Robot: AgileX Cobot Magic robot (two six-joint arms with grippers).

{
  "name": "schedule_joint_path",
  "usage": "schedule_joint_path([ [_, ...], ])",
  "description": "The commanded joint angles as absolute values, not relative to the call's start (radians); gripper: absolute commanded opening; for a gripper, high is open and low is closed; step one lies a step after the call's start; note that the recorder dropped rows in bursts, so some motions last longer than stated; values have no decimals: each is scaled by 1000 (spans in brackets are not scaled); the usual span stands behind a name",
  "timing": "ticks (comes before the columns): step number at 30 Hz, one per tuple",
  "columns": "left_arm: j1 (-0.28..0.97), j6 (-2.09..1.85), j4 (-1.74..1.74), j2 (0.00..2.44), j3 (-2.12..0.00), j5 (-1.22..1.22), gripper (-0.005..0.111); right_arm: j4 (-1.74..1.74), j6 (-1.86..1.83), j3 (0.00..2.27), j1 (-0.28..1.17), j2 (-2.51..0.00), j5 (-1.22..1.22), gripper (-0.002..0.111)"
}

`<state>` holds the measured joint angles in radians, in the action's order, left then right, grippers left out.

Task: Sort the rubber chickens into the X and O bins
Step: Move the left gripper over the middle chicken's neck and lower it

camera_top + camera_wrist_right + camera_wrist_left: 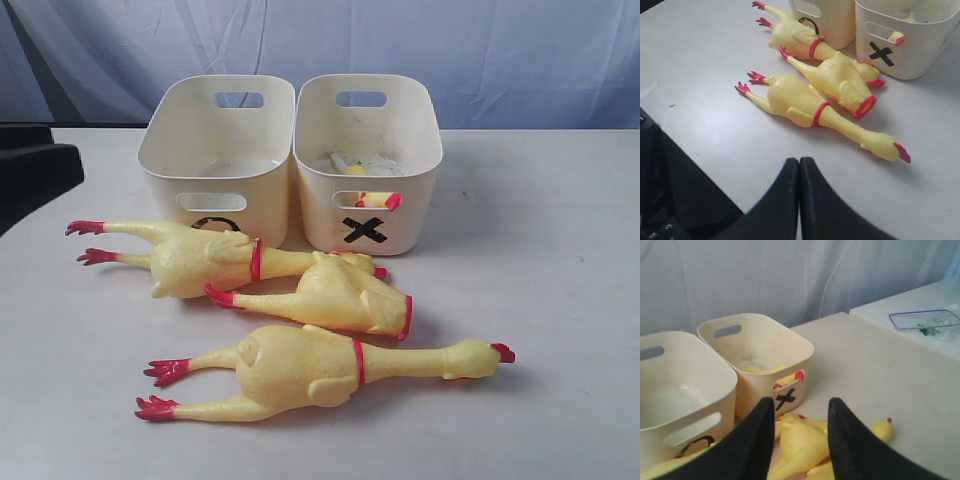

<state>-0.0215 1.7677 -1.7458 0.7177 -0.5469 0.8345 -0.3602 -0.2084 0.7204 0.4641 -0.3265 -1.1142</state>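
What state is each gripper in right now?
Left gripper: open, black jaws apart, holding nothing.
Right gripper: shut, black jaws pressed together, holding nothing.

It looked like a staged lab bench — a plain white table (pixel 560 300), a pale curtain (pixel 520 50) draped at twelve o'clock.
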Motion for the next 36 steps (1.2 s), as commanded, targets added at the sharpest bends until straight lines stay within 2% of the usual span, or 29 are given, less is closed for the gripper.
schedule_joint_path([
  [1, 41, 1744, -1744, 855, -569, 839, 32, -349, -206, 672, 462, -281, -1112, -1],
  [7, 216, 1740, -1744, 999, -600, 808, 31, -351, -206, 636, 462, -270, -1112, -1],
  [14, 507, 1676, -1744, 1070, -608, 645, 28, -351, -206, 628, 462, -270, -1105, -1],
  [25, 683, 1640, -1744, 1070, -608, 563, 28, -351, -206, 628, 462, -270, -1105, -1],
  [33, 877, 1638, -1709, 1071, -608, 368, 28, -348, -206, 628, 462, -270, -1111, -1],
  [36, 894, 1349, -1497, 1082, -608, 326, 28, -348, -206, 628, 462, -270, -1111, -1],
])
